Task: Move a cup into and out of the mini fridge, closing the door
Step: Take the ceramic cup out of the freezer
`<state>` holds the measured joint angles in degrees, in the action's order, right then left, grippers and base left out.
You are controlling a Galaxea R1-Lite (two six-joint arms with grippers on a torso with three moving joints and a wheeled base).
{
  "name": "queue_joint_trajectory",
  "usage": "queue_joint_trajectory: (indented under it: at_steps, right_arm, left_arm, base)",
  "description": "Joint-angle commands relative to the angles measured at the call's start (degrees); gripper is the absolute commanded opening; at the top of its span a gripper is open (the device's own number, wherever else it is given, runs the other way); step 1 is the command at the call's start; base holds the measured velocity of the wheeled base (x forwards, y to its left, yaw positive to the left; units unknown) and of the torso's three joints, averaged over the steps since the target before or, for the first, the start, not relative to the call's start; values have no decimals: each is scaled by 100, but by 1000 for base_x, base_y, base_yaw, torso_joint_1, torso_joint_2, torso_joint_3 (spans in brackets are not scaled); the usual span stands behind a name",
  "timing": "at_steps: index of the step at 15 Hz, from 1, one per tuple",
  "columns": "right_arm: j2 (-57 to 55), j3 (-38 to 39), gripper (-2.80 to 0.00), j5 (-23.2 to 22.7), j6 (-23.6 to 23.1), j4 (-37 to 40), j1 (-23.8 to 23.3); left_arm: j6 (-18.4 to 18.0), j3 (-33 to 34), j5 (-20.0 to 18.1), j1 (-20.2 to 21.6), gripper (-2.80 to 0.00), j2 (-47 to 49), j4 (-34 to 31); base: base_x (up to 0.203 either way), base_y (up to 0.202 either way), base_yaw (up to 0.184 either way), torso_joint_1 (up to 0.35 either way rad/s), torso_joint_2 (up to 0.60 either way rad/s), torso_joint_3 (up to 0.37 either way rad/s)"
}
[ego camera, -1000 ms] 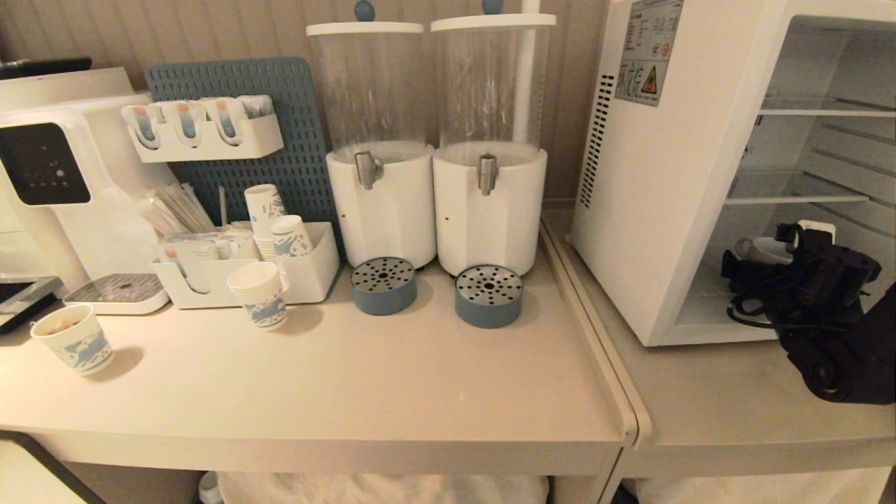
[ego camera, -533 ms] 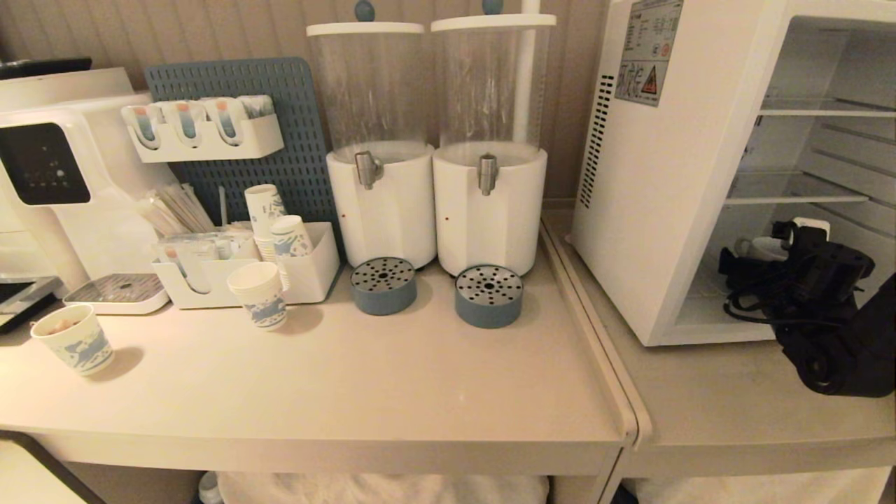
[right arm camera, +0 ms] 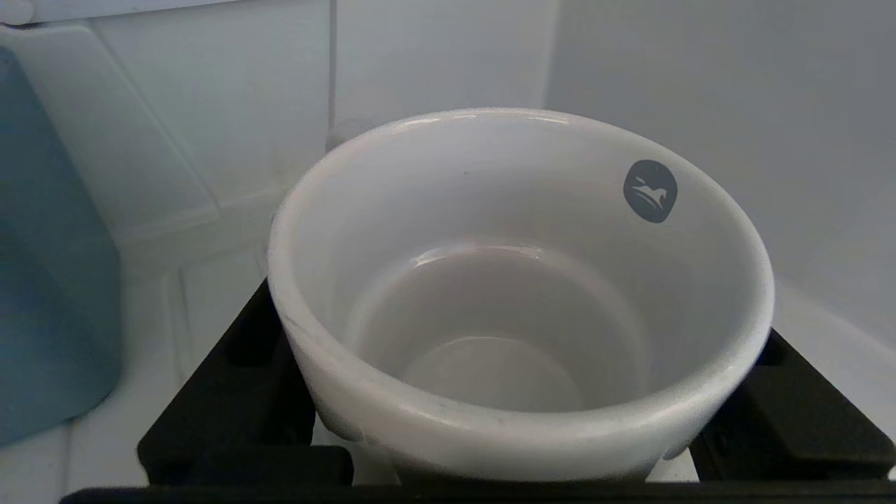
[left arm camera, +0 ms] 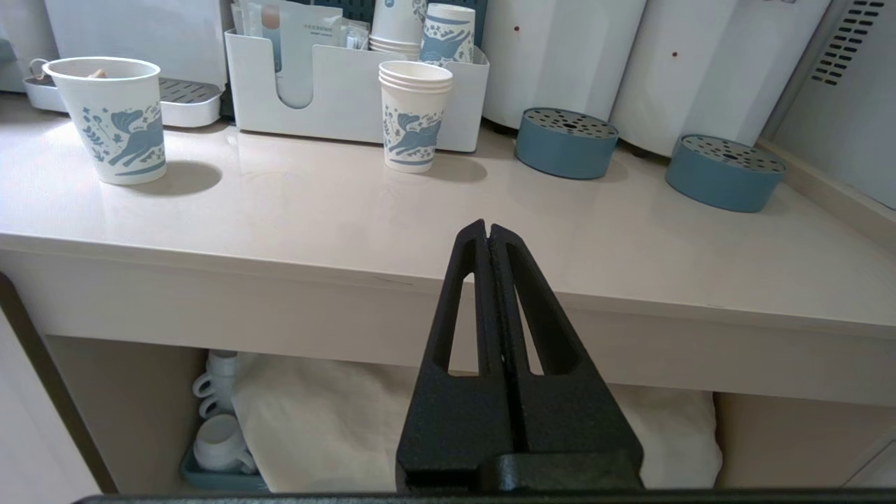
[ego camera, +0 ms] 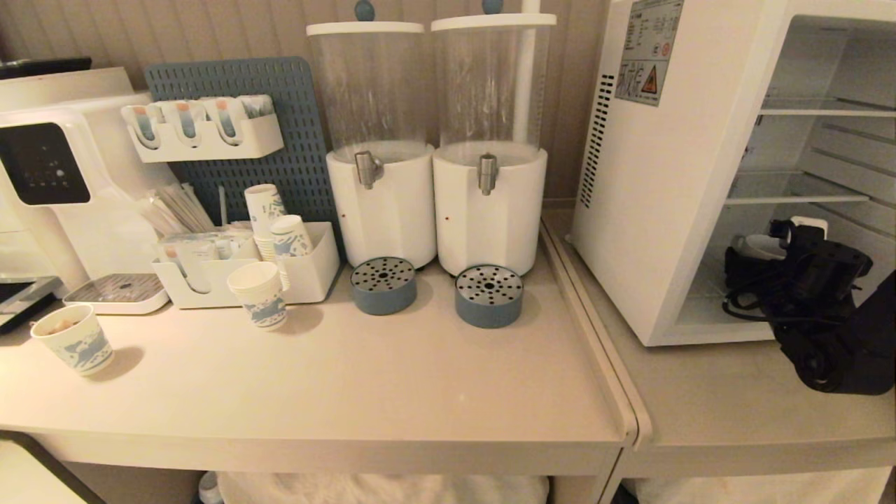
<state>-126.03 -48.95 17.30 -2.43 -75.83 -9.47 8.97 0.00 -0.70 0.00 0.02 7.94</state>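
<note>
Head view: the right gripper [ego camera: 759, 255] is inside the mini fridge [ego camera: 665, 175], at the bottom compartment under the lower wire shelf [ego camera: 791, 190]; compared w/ one sec. ago the black wrist and arm sit at about the same place in the opening, and the rest of the scene did not shift. The cup [ego camera: 759, 246] shows as a small white shape just in front of the black wrist, about at the same place as before; the door is not in view here.

Right wrist view: the cup [right arm camera: 518, 301] stands upright between the two black fingers [right arm camera: 231, 392], one on each side of its lower wall; the round blue logo [right arm camera: 650, 191] is on the inner wall, far side. The jaws are spread wide around the cup; I cannot tell if the pads touch it or are only very near, so grip or no grip is not clear. A blue object [right arm camera: 49, 280] is beside the cup, near the fridge wall.

Left wrist view: the left gripper [left arm camera: 490, 234] is parked low in front of the counter [left arm camera: 294, 217], its fingers pressed together w/ nothing between; paper cups [left arm camera: 414, 115] and two blue drip trays [left arm camera: 567, 133] stand on the counter.
</note>
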Motion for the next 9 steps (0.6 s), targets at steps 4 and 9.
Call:
queue_joint_trajectory:
  at_steps: [4, 9]
  right_arm:
    - [116, 184, -280, 13, -4, -69, 6]
    - [623, 545, -280, -254, 12, 177, 1]
  left_arm:
    - [8, 229, 0, 0, -280, -20, 6]
    - [8, 229, 0, 0, -280, -29, 6]
  base:
    - [0, 0, 0, 0, 0, 0]
    - [0, 0, 0, 0, 0, 0]
